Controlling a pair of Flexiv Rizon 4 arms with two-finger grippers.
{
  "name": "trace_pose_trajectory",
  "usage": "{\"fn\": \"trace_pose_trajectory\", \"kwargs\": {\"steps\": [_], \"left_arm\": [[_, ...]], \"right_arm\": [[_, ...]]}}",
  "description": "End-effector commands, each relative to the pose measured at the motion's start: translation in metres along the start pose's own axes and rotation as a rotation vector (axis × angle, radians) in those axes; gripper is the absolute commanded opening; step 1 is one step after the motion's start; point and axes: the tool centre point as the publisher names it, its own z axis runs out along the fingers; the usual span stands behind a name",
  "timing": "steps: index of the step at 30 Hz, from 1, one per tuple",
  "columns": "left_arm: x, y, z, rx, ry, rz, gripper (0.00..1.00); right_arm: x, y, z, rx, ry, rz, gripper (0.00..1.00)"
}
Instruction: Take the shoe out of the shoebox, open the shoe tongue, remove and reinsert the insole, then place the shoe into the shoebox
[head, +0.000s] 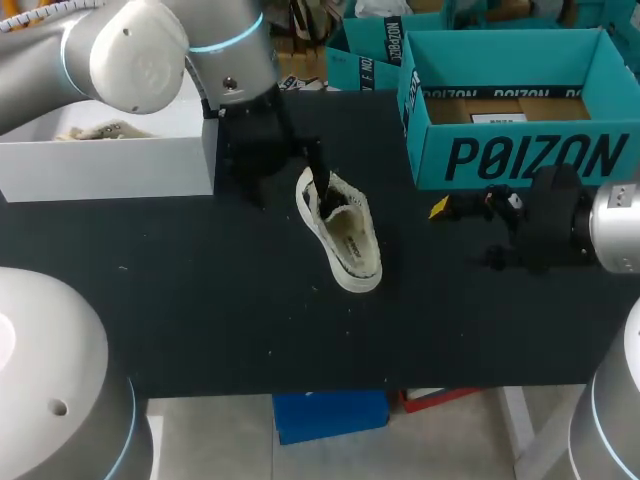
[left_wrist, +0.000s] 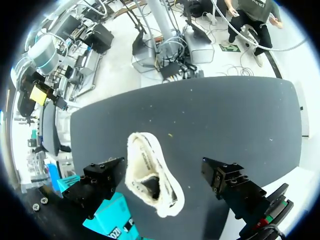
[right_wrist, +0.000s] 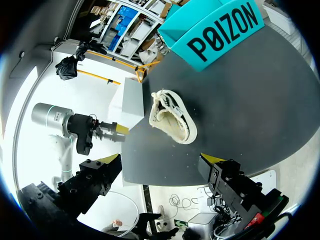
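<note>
From the near edge, the black table (head: 200, 300) runs back under 2 arms. The cream shoe (head: 342, 232) sits out of its box at the middle of the frame on the bare tabletop. Its opening faces up and its length slants from upper left to lower right. The left arm comes in from the upper left, and the left gripper (left_wrist: 161, 172) hangs right over the shoe's upper-left end. Its fingers (left_wrist: 102, 180) are spread wide and released. The shoe lies on the table below them, clear of both, so nothing is clamped. At the right of the frame, the right gripper (right_wrist: 160, 160) hovers well above the table, near the shoe but apart from it. Its 2 yellow tips stand wide apart with nothing between them, and the shoe lies ahead of it. Farther back, at the upper right, the teal shoebox (head: 520, 155) stands open, with brown card showing inside. At the upper left, a white box (head: 110, 165) sits behind the left arm.
</note>
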Motion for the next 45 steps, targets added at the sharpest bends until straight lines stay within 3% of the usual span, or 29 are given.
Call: {"fn": "trace_pose_trajectory", "kwargs": {"steps": [1, 20, 23, 32, 37, 45], "left_arm": [[0.001, -0.001, 0.001, -0.004, 0.001, 0.001, 1.0], [0.001, -0.001, 0.001, -0.004, 0.001, 0.001, 1.0], [0.005, 0.008, 0.02, -0.084, 0.118, -0.045, 1.0], [0.0, 0.034, 0.045, -0.144, 0.218, -0.196, 1.0], [-0.003, 0.047, 0.056, -0.148, 0.221, -0.279, 1.0], [0.011, 0.045, 0.067, -0.145, 0.204, -0.322, 1.0]], "right_arm": [[0.001, 0.0, 0.0, 0.0, -0.001, 0.0, 1.0], [0.001, 0.0, 0.0, 0.0, -0.001, 0.0, 1.0], [0.001, 0.0, 0.0, 0.0, -0.001, 0.0, 1.0], [0.001, 0.0, 0.0, 0.0, -0.001, 0.0, 1.0], [0.001, 0.0, 0.0, 0.0, -0.001, 0.0, 1.0], [0.001, 0.0, 0.0, 0.0, -0.001, 0.0, 1.0]]}}
